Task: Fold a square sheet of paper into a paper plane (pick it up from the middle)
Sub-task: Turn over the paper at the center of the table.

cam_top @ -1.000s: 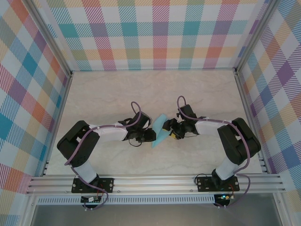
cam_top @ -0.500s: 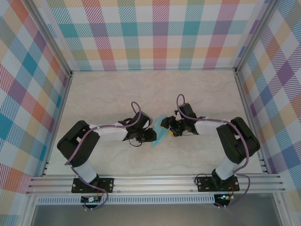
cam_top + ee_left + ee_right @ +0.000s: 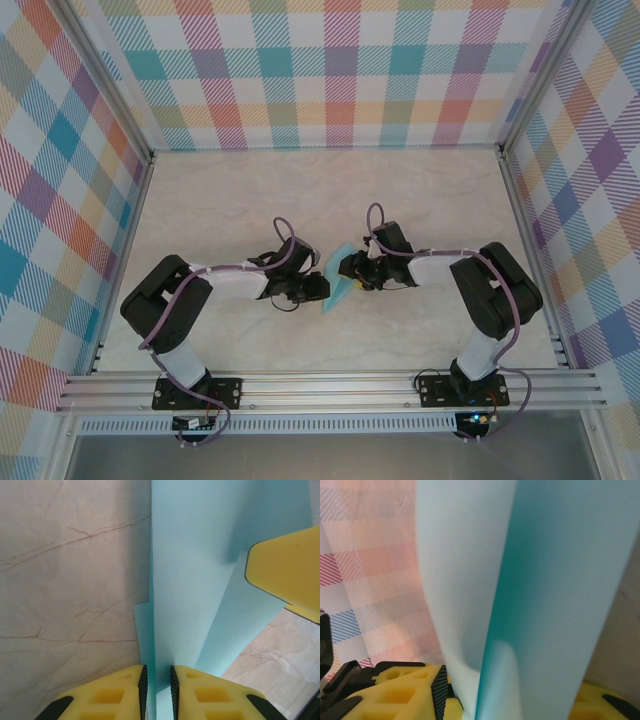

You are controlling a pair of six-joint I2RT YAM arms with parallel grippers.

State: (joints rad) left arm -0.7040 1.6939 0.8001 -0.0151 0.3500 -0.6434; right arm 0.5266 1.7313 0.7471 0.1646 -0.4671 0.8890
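The square sheet of paper is folded into a slim light blue paper plane (image 3: 338,288) and is above the table between my two grippers. My left gripper (image 3: 321,289) is slightly open around its central lengthwise ridge (image 3: 161,630), with a gap between the pads. My right gripper (image 3: 350,271) straddles the other end. In the right wrist view the paper plane (image 3: 530,580) runs up between the jaws. One pad (image 3: 439,690) touches it, and the other is hidden behind the paper. The right gripper's yellow finger (image 3: 285,570) lies against a wing.
Marbled tabletop (image 3: 220,210) lies free all around the grippers. Checked walls (image 3: 330,70) and aluminium rails (image 3: 330,385) enclose the workspace. Both arms (image 3: 230,280) reach inward and meet near the middle.
My right gripper has moved a little left onto the paper and its jaws have narrowed. The left gripper stays around the fold and has barely moved.
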